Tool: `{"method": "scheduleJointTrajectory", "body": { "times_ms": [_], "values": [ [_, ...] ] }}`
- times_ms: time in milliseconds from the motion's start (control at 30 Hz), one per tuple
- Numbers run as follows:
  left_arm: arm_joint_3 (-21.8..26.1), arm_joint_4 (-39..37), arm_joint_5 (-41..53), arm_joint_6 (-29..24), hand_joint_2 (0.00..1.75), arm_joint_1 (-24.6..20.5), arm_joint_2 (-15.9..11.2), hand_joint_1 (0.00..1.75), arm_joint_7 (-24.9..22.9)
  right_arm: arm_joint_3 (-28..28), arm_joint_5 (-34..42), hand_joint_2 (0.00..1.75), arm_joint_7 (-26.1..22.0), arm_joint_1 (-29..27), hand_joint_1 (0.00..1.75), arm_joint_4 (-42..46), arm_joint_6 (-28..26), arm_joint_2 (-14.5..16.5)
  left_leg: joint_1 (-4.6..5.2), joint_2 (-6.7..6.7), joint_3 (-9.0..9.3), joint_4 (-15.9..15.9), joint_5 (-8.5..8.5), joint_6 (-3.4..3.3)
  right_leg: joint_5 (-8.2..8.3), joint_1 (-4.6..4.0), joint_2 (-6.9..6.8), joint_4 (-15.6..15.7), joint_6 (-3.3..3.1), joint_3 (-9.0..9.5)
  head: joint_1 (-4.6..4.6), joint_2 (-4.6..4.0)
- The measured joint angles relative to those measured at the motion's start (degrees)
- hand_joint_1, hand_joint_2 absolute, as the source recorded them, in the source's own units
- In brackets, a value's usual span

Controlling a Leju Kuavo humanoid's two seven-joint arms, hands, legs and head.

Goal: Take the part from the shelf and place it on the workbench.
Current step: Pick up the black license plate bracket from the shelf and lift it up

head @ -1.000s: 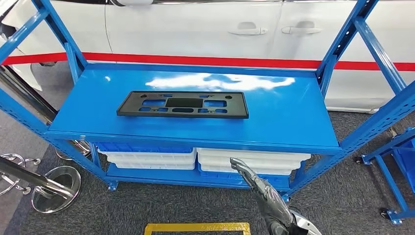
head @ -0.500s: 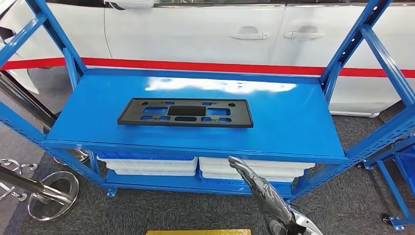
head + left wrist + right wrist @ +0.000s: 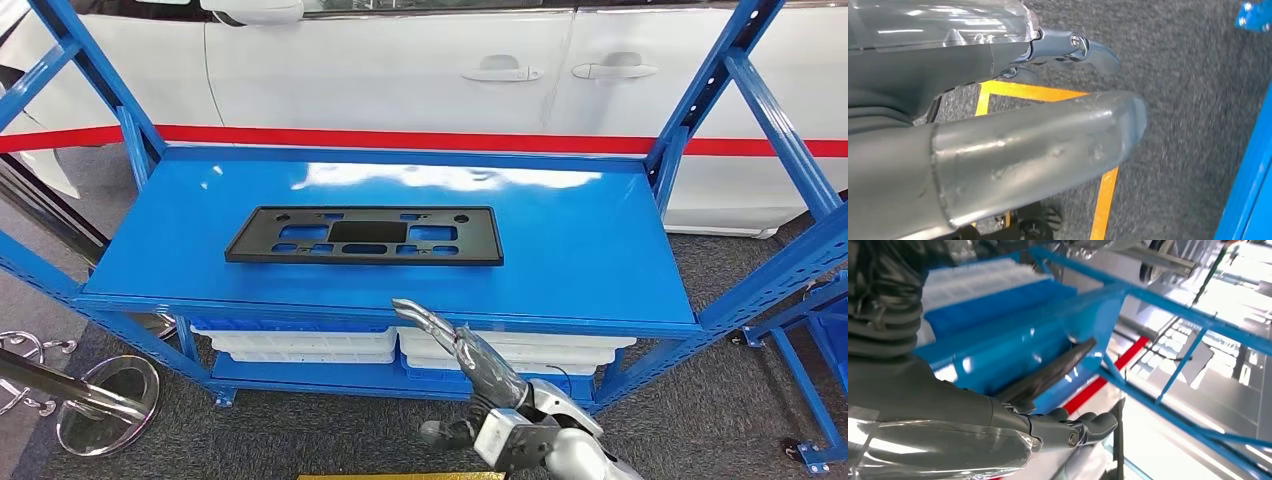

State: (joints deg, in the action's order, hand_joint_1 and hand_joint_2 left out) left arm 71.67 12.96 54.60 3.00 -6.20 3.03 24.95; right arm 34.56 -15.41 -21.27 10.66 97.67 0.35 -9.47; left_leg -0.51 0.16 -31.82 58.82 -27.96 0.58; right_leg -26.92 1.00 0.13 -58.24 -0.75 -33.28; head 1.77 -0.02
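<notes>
The part [image 3: 365, 235] is a flat black rectangular plate with cut-outs. It lies on the top board of the blue shelf [image 3: 590, 250], left of the middle. My right hand [image 3: 468, 362] is raised in front of the shelf's front edge, below and to the right of the part, fingers stretched out and holding nothing. In the right wrist view the part [image 3: 1050, 371] is seen edge-on beyond the fingers [image 3: 1083, 429], apart from them. My left hand [image 3: 1023, 142] hangs over the grey carpet, empty, its fingers apart.
White and blue bins [image 3: 300, 340] fill the shelf's lower level. A white car [image 3: 400, 70] stands right behind the shelf. Blue uprights [image 3: 770, 110] frame both ends. A chrome stand base [image 3: 105, 395] sits at the left, a blue cart [image 3: 815, 330] at the right, yellow floor tape [image 3: 1105, 197] below.
My right hand has come down and to the left, closer to the shelf's front edge, with its wrist now showing. The camera has shifted a little; the part lies still.
</notes>
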Motion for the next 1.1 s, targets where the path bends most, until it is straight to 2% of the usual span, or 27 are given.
{"method": "scheduleJointTrajectory", "body": {
  "times_ms": [67,133,167,200,233,300,333,367,467,533,567,633,667,700,733,800,833,867,900,1000,1033,1100],
  "values": [
    [-0.44,-0.01,0.34,0.01,0.00,-0.25,0.04,0.00,-0.31,1.55,-2.50,1.75,1.30,2.95,0.00,-1.84,-2.17,1.30,-0.17,-0.03,-2.34,5.07,-2.95,0.52,0.13,0.08,-0.08,0.24,-0.64,0.15,0.00,0.00],
    [-0.88,-0.02,0.71,-0.01,0.00,-0.37,0.06,0.00,-0.62,3.28,-6.09,1.75,3.06,5.80,0.00,-3.93,-4.37,2.59,-0.20,-0.03,-6.20,12.83,-6.19,0.85,0.09,-0.11,-0.07,0.19,-0.91,0.13,0.00,0.00],
    [-1.09,-0.02,0.89,-0.03,0.00,-0.41,0.05,0.00,-0.75,4.13,-7.73,1.75,3.85,7.12,0.00,-5.05,-5.22,3.23,-0.20,-0.03,-7.53,15.25,-6.59,0.90,0.05,-0.21,-0.05,0.13,-0.98,0.15,0.00,0.00],
    [-1.30,-0.02,1.02,-0.04,0.00,-0.45,0.05,0.00,-0.85,4.88,-8.95,1.75,4.43,8.30,0.00,-6.07,-5.80,3.83,-0.20,-0.04,-7.89,15.59,-5.86,0.86,-0.02,-0.29,-0.03,0.05,-1.04,0.21,0.00,0.01],
    [-1.49,-0.02,1.10,-0.05,0.00,-0.51,0.05,0.00,-0.90,5.47,-9.64,1.75,4.77,9.30,0.00,-6.89,-6.11,4.36,-0.19,-0.03,-7.06,13.45,-4.02,0.73,-0.12,-0.33,-0.01,-0.05,-1.06,0.31,0.00,0.01],
    [-1.73,-0.02,1.18,-0.05,0.00,-0.67,0.05,0.00,-0.95,6.27,-10.16,1.75,5.03,10.86,0.00,-8.08,-6.44,5.22,-0.12,-0.06,-3.57,5.62,0.16,0.32,-0.40,-0.43,0.00,-0.27,-0.92,0.48,0.00,0.02],
    [-1.81,-0.02,1.18,-0.05,0.00,-0.75,0.05,0.00,-0.95,6.54,-10.26,1.75,5.10,11.45,0.00,-8.54,-6.55,5.51,-0.01,-0.09,-2.13,2.36,1.35,0.08,-0.50,-0.52,0.02,-0.41,-0.75,0.43,0.00,0.01],
    [-1.90,-0.02,1.18,-0.05,0.00,-0.82,0.04,0.00,-0.97,6.78,-10.30,1.75,5.13,11.87,0.00,-8.93,-6.63,5.73,0.12,-0.13,-1.38,0.52,1.80,-0.13,-0.52,-0.61,0.00,-0.47,-0.53,0.32,0.00,0.01],
    [-2.12,-0.02,1.18,-0.06,0.00,-0.82,0.00,0.00,-1.04,7.23,-10.52,1.75,5.17,12.44,0.00,-9.79,-6.79,6.05,0.13,-0.26,-1.23,-0.50,1.95,-0.83,-0.49,-0.69,-0.10,-0.35,0.25,0.19,0.00,0.00],
    [-2.25,-0.02,1.23,-0.04,0.00,-0.91,0.00,0.00,-1.09,7.40,-12.05,1.75,5.60,12.99,0.00,-10.22,-7.64,6.24,-0.22,-0.23,-1.02,-1.10,2.33,-1.57,-2.03,-0.73,-0.09,-2.29,0.74,-0.60,-0.01,0.00],
    [-2.37,-0.02,1.30,-0.03,0.00,-0.99,0.00,0.00,-1.14,7.53,-13.48,1.75,6.17,13.44,0.00,-10.53,-8.42,6.36,-0.36,-0.18,-0.96,-1.30,2.48,-1.85,-3.61,-0.69,-0.09,-4.90,0.93,-1.78,-0.01,0.00],
    [-2.71,-0.02,1.62,-0.02,0.00,-1.15,0.00,0.00,-1.34,8.00,-16.63,1.75,7.89,14.60,0.00,-11.71,-9.93,6.88,-0.31,-0.11,-1.07,-1.33,2.53,-2.04,-6.98,-0.59,-0.08,-12.21,1.20,-5.37,-0.02,0.00],
    [-2.93,-0.02,1.82,-0.01,0.00,-1.22,0.00,0.00,-1.49,8.30,-18.16,1.75,8.88,15.29,0.00,-12.62,-10.56,7.28,-0.29,-0.08,-1.11,-1.30,2.52,-2.04,-7.71,-0.49,-0.09,-15.02,1.31,-6.85,-0.02,0.00],
    [-3.17,-0.02,2.07,0.00,0.00,-1.32,0.00,0.00,-1.65,8.57,-19.62,1.75,9.81,16.05,0.00,-13.63,-11.08,7.77,-0.28,-0.07,-1.12,-1.25,2.51,-2.02,-7.39,-0.39,-0.10,-16.05,1.39,-7.51,-0.02,0.00],
    [-3.45,-0.02,2.30,0.03,0.00,-1.46,0.02,0.00,-1.84,8.80,-21.28,1.75,10.75,16.95,0.00,-14.72,-11.68,8.30,-0.28,-0.09,-1.10,-1.17,2.48,-1.98,-5.93,-0.30,-0.11,-14.81,1.39,-7.06,-0.02,0.00],
    [-4.05,-0.02,2.76,0.09,0.00,-1.85,0.08,0.00,-2.26,9.11,-25.32,1.75,12.48,19.15,0.00,-17.04,-13.21,9.29,-0.28,-0.22,-1.06,-0.91,2.31,-1.76,-1.79,-0.17,-0.13,-7.56,1.16,-3.77,-0.02,0.00],
    [-4.39,-0.02,2.97,0.13,0.00,-2.10,0.12,0.00,-2.49,9.32,-27.98,1.75,13.35,20.39,0.00,-18.39,-14.21,9.79,-0.18,-0.28,-1.18,-0.66,2.20,-1.54,-0.43,-0.24,-0.14,-3.99,0.97,-2.19,-0.02,0.00],
    [-4.76,-0.02,3.21,0.15,0.00,-2.32,0.15,0.00,-2.73,9.57,-30.78,1.75,14.17,21.55,0.00,-19.81,-15.17,10.23,-0.12,-0.32,-1.35,-0.53,2.17,-1.26,0.22,-0.34,-0.12,-1.74,0.77,-1.25,-0.01,0.00],
    [-5.14,-0.02,3.39,0.17,0.00,-2.51,0.16,0.00,-2.96,9.89,-33.72,1.75,15.00,22.59,0.00,-21.33,-16.06,10.65,-0.06,-0.33,-1.51,-0.49,2.18,-0.94,0.24,-0.50,-0.07,-0.77,0.55,-0.94,-0.01,0.00],
    [-6.13,-0.02,3.63,0.15,0.00,-2.96,0.21,0.00,-3.33,11.03,-41.17,1.75,17.37,25.06,0.00,-25.84,-17.59,12.05,-0.19,-0.31,-1.68,-0.42,2.01,0.09,0.60,-0.53,0.07,-0.23,-0.35,-0.91,-0.01,0.00],
    [-6.36,-0.02,3.65,0.13,0.00,-3.11,0.27,0.00,-3.35,11.43,-43.04,1.75,18.10,25.80,0.00,-27.30,-17.81,12.67,-0.27,-0.30,-2.06,0.51,1.30,0.38,0.76,-0.42,0.05,0.02,-0.72,-0.81,0.00,0.00],
    [-6.77,-0.02,3.67,0.09,0.00,-3.36,0.38,0.00,-3.44,12.26,-46.08,1.75,19.51,27.11,0.00,-30.75,-18.14,14.16,-0.37,-0.29,-4.48,5.94,-1.77,0.91,0.93,-0.36,0.00,0.29,-1.21,-0.71,0.00,0.00]
  ]
}}
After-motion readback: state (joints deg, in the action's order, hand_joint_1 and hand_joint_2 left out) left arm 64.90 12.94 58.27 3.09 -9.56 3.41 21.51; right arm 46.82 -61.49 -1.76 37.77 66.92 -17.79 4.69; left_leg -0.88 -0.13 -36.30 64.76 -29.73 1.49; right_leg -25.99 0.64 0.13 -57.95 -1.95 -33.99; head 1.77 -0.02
